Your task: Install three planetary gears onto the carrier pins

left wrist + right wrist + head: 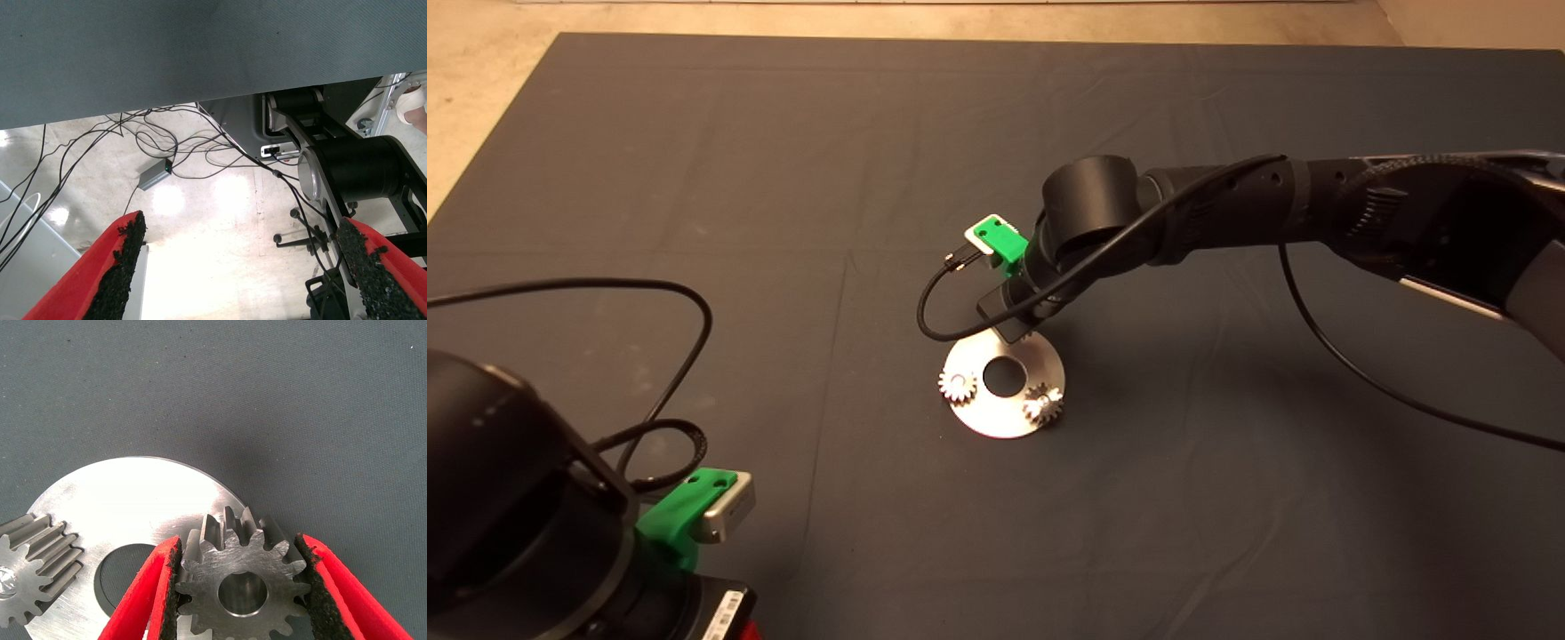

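Across the bench you see the dark mat (783,178) spread nearly edge to edge, with a strip of pale floor (480,71) showing beyond its far left corner. Your right arm (1316,209) reaches in from the right side and bends down over the middle of the mat, where the round shiny disc (996,425) lies flat with its central hole uncovered. Your left arm (507,516) sits parked at the lower left corner, well apart from the disc, a black cable (685,356) looping beside it.

On the disc, two planetary gears (1042,404) already sit on carrier pins (959,386), one at the disc's left edge and one at its near right edge. The silver pin tops show in their bores.

Your right end effector (240,587) is down at the far edge of the disc and is clenched on the third gear (241,583): the black pads (172,583) press against its teeth on both sides. That gear is held flat over the disc's rim area, bore facing the wrist camera. Whether a pin stands inside the bore you cannot tell.

Your left end effector (243,267) is released, its fingers spread wide with nothing between them. Its camera looks past the mat's edge at the floor, tangled cables and part of the robot base (360,167).
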`<state>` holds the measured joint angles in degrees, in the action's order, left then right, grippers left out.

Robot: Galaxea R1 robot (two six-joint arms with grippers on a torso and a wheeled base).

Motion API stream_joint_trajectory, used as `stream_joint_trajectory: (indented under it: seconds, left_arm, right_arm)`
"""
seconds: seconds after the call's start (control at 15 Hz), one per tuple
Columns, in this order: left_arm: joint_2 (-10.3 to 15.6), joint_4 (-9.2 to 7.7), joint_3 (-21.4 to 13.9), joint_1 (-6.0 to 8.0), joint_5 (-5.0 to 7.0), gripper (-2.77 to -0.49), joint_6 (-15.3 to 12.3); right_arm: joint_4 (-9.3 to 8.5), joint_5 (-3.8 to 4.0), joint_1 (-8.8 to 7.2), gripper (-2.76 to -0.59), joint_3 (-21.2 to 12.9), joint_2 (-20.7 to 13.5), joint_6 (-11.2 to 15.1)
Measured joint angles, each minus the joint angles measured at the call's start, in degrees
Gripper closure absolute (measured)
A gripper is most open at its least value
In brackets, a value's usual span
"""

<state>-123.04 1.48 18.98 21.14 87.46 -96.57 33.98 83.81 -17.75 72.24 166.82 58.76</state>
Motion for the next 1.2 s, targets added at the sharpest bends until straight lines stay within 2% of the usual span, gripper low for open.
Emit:
stream_joint_trajectory:
  seconds: [0.73, 0.93, 1.2]
  left_arm:
    - [0.0, 0.0, 0.0, 0.0, 0.0, -2.04, 0.0]
    - [0.0, 0.0, 0.0, 0.0, 0.0, -2.04, 0.0]
    - [0.0, 0.0, 0.0, 0.0, 0.0, -2.04, 0.0]
  right_arm:
    - [0.11, -0.56, 0.0, -1.1, 0.2, 0.1, 0.3]
    - [0.11, -1.62, 0.0, -1.1, 0.2, 0.1, 0.9]
    - [0.11, -1.65, 0.0, -1.1, 0.2, 0.2, 1.1]
